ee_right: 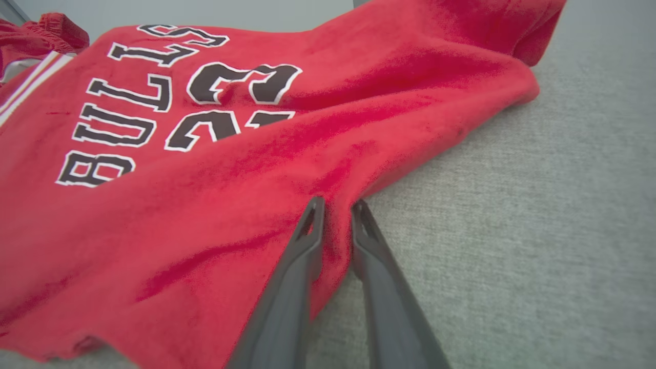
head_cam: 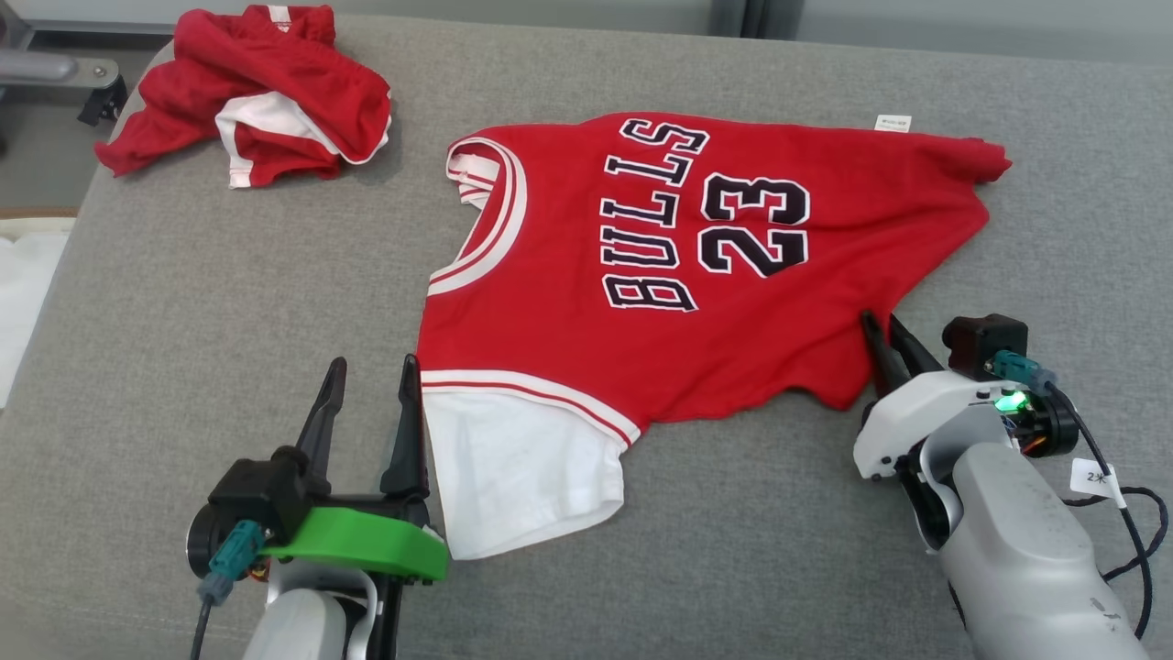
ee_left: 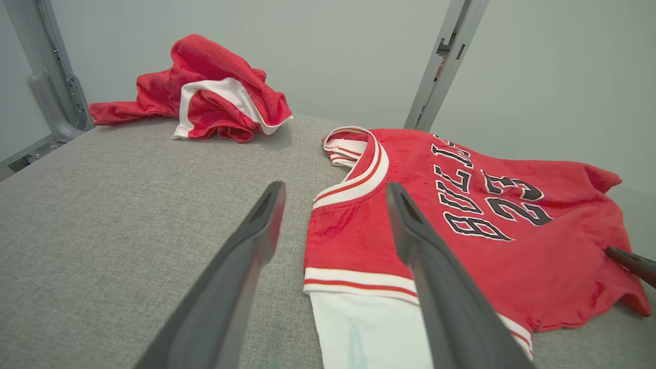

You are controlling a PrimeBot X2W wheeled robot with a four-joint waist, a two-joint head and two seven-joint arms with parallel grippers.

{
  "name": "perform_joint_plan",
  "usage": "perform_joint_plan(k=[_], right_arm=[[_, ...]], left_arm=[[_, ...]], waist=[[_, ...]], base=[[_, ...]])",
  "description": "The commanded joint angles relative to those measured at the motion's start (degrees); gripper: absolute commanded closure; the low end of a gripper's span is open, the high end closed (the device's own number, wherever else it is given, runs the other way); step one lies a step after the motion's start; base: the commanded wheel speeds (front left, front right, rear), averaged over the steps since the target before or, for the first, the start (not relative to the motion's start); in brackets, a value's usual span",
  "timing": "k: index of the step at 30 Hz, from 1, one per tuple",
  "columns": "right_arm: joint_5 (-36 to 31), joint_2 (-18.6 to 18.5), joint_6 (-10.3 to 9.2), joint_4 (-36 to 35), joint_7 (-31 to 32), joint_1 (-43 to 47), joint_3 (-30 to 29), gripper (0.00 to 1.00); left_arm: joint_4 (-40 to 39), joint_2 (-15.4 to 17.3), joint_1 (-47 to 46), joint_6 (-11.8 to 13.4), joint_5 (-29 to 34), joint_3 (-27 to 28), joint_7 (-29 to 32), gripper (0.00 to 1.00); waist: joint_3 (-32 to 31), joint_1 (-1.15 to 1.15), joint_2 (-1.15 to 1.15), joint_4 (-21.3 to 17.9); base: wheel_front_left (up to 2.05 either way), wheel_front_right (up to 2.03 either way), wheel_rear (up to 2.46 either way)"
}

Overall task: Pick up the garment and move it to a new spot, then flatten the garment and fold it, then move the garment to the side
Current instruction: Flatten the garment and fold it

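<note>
The garment (head_cam: 715,275) is a red jersey with "BULLS 23" in black letters, spread fairly flat on the grey table (head_cam: 229,275), with its neck toward the left and a white sleeve (head_cam: 522,467) at the near left. My right gripper (head_cam: 880,318) is at the jersey's near right edge. In the right wrist view its jaws (ee_right: 338,201) stand pinched together with a fold of the red cloth (ee_right: 205,205) between them. My left gripper (head_cam: 375,362) is open just left of the white sleeve, and in its wrist view (ee_left: 335,187) the right finger overlaps the jersey (ee_left: 512,241).
A second red and white garment (head_cam: 266,92) lies crumpled at the table's far left corner, also in the left wrist view (ee_left: 210,92). A small white tag (head_cam: 893,123) sits at the jersey's far edge. Grey frame posts (ee_left: 441,66) rise behind the table.
</note>
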Motion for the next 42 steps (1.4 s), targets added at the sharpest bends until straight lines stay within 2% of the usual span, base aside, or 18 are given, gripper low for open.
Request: perform_joint_plan(k=[1,5,14,17,21,24,28,35,36,37,38,39,42], right_arm=[[-0.31,-0.31,-0.04,0.01,-0.44,-0.36,-0.92,1.00],[-2.29,-0.74,-0.05,-3.25,-0.51,0.87,-5.13,1.00],[-9.63,-1.20,-0.06,-17.50,-0.02,6.86,-19.18,1.00],[-11.33,-0.68,-0.06,-21.77,2.18,7.22,-20.74,1.00],[-13.38,-0.40,-0.06,-24.88,5.66,5.19,-17.84,1.00],[-13.68,-0.18,-0.06,-23.54,8.07,3.77,-12.98,1.00],[-10.13,-0.27,-0.06,-19.13,9.59,2.18,-4.88,1.00],[-2.70,-0.35,-0.06,-13.97,8.47,2.23,10.06,1.00],[-1.78,-0.36,-0.06,-13.70,7.94,2.15,11.38,0.89],[-1.32,-0.33,-0.06,-13.61,7.46,2.04,12.21,0.56],[-0.89,-0.33,-0.06,-13.62,6.88,1.91,12.84,0.18],[-0.21,-0.29,-0.06,-13.84,6.12,1.73,13.56,0.00],[0.91,-0.31,-0.06,-15.00,4.51,1.18,14.59,0.00]], left_arm=[[0.18,0.17,0.44,-0.06,0.66,0.10,-0.19,0.00],[0.34,0.18,1.36,-0.06,0.86,0.02,-0.19,0.00],[0.57,0.18,2.44,-0.41,1.03,-0.02,-0.19,0.00],[0.41,0.18,2.22,-0.45,0.97,-0.05,-0.19,0.00],[0.37,0.18,1.24,-0.57,0.51,-0.64,-0.19,0.00],[0.43,0.18,0.60,-0.57,0.14,-1.03,-0.19,0.00],[0.38,0.18,-0.13,-0.33,-0.30,-1.23,-0.19,0.00],[0.26,0.17,-0.40,-0.02,-0.47,-0.73,-0.19,0.00],[0.22,0.17,-0.43,0.07,-0.46,-0.66,-0.19,0.00],[0.16,0.17,-0.45,0.11,-0.46,-0.65,-0.19,0.00],[0.08,0.17,-0.44,0.15,-0.41,-0.63,-0.19,0.00],[0.05,0.17,-0.39,0.24,-0.28,-0.54,-0.19,0.00],[0.19,0.18,-0.28,0.18,0.08,-0.30,-0.19,0.00]], waist=[[-0.52,0.00,0.00,-0.47],[-1.54,0.00,0.00,-1.31],[-2.88,0.00,0.00,-2.73],[-2.58,0.00,0.00,-2.87],[-1.86,0.00,0.00,-2.40],[-1.28,0.00,0.00,-1.59],[-0.44,0.00,0.00,-0.27],[0.30,0.00,0.00,0.12],[0.35,0.00,0.00,-0.04],[0.34,0.00,0.00,-0.20],[0.33,0.00,0.00,-0.38],[0.28,0.00,0.00,-0.69],[0.05,0.00,0.00,-1.46]], base=[[0.00,0.00,0.00],[0.00,0.00,0.00],[0.00,0.00,0.00],[0.00,0.00,0.00],[0.00,0.00,0.00],[0.00,0.00,0.00],[0.00,0.00,0.00],[0.00,0.00,0.00],[0.00,0.00,0.00],[0.00,0.00,0.00],[0.00,0.00,0.00],[0.00,0.00,0.00],[0.00,0.00,0.00]])
